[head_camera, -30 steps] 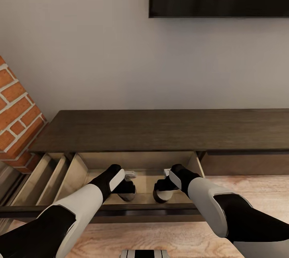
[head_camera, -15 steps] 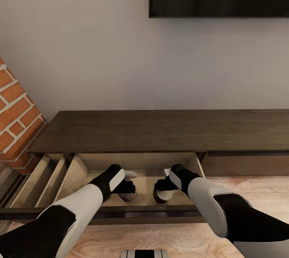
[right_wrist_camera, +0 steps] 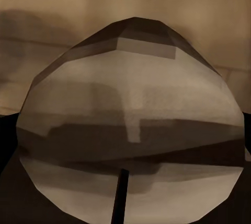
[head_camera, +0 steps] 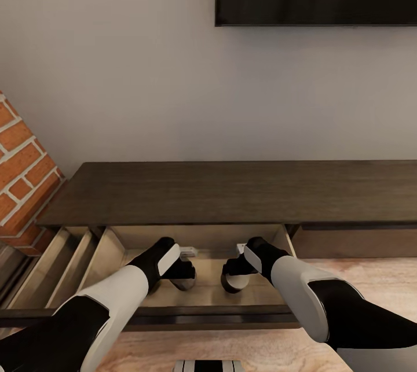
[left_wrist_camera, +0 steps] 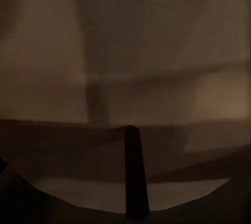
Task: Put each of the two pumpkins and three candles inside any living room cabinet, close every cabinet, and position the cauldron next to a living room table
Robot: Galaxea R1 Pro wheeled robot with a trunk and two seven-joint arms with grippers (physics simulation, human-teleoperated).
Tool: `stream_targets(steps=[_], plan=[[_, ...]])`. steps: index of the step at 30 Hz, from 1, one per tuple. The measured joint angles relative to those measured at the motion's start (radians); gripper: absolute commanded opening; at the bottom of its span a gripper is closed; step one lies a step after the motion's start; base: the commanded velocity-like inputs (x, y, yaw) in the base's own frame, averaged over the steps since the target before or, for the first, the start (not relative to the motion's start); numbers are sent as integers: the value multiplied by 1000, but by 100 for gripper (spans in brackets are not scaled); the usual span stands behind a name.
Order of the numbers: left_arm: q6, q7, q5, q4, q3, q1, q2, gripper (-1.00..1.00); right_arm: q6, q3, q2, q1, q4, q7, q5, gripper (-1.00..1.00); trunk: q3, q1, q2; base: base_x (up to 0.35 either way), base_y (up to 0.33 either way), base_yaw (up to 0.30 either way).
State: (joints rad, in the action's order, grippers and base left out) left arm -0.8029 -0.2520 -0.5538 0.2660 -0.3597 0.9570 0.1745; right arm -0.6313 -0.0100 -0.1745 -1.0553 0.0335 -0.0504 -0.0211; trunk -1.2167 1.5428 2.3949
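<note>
Both candles sit low inside the cabinet (head_camera: pixel 231 190) drawer: left gripper (head_camera: pixel 184 273) clamps 1 candle (head_camera: pixel 185 283), right gripper (head_camera: pixel 233 275) clamps the other candle (head_camera: pixel 236 283). Release each squarely, then retract upward

My arms: glossy black upper segments, smooth white forearm shells, black wrists. Left wrist bears a white slanted panel. Left pincer (head_camera: pixel 184 271) and right pincer (head_camera: pixel 234 271) are black, each with a small grey block behind. No cables or screws visible.
</note>
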Motion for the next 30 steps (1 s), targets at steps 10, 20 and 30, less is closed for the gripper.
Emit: stream_targets(steps=[10,20,30], plan=[[0,0,0,0,0,0,0,-100,0,0,0,0,0,0,0,-100,-22,27,49,0,0,0],[0,0,0,0,0,0,0,-100,0,0,0,0,0,0,0,-100,-22,27,49,0,0,0],[0,0,0,0,0,0,0,-100,0,0,0,0,0,1,0,100,-22,27,49,0,0,0]])
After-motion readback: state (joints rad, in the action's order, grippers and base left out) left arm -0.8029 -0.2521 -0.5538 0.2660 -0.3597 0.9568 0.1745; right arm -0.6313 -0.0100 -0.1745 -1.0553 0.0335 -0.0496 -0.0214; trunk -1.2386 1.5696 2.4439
